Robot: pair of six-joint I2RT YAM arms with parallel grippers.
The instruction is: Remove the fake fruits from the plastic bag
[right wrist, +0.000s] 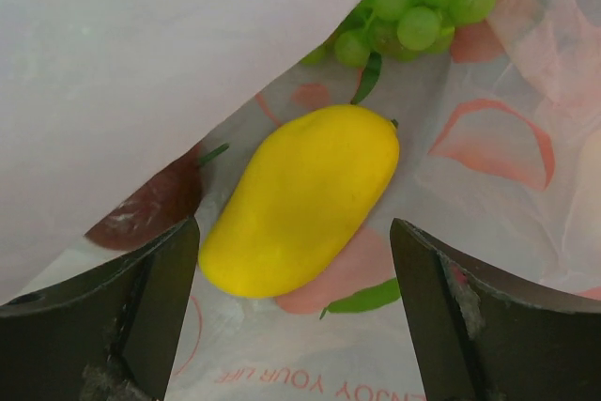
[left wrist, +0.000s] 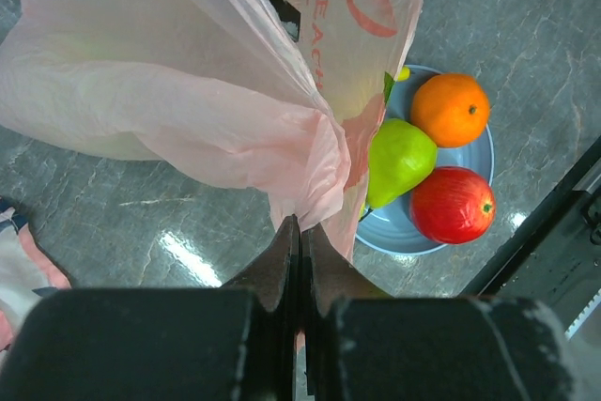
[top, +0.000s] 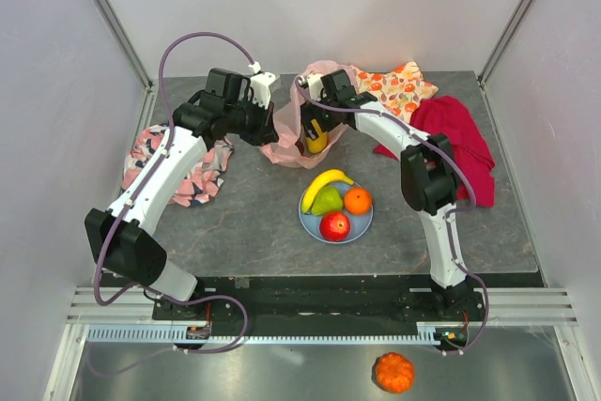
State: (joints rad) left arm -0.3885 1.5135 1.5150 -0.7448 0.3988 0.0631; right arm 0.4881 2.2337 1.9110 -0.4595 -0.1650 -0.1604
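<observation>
**Right claw lining up on the yellow fruit inside the bag**

From above, the left claw is pinching the rim of the thin, crinkly translucent pink plastic bag and lifting its mouth, while the right claw is reaching down inside. Near the bag on the grey stone-look desk, a round blue plate is carrying a yellow plastic banana, green pear, orange and red apple.

At the left wrist, the fingers are pressing together on a gathered fold of film, and the bag is hanging just beside the plate.

At the right wrist, the claw is standing spread wide, straddling a glossy yellow mango-shaped fruit lying on the bag's floor. A bunch of green grapes is sitting beyond it, and a dark reddish fruit is showing by the left finger. Closing well probably means settling the pads on the fruit's narrower flanks without trapping film. The white fold overhanging the left side is crowding that finger; the right side is looking freer, so lifting straight up through the mouth seems safest.
</observation>
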